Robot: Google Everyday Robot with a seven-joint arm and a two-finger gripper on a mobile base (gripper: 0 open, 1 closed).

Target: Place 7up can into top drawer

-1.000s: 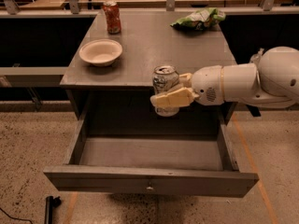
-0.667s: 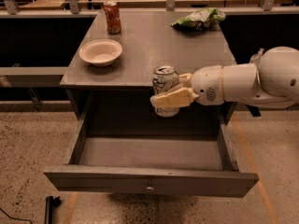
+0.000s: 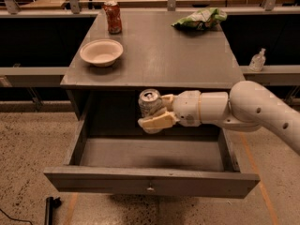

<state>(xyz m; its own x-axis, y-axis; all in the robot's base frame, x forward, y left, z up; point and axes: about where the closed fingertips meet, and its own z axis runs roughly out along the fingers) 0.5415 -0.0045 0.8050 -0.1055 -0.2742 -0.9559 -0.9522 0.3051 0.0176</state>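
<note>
Pinching the 7up can [image 3: 149,101] upright between its fingers, the end effector [image 3: 154,115] hangs over the open top drawer [image 3: 112,181], just below the table [image 3: 164,55] edge. Lowering straight down until the can's base, probably well above the floor, meets the drawer bottom before letting go should prevent tipping.

Upright 7up can [image 3: 149,101] held in gripper [image 3: 153,112] above open top drawer [image 3: 117,181], white bowl [image 3: 101,52] and red can [image 3: 112,17] on tabletop [image 3: 168,55]
</note>
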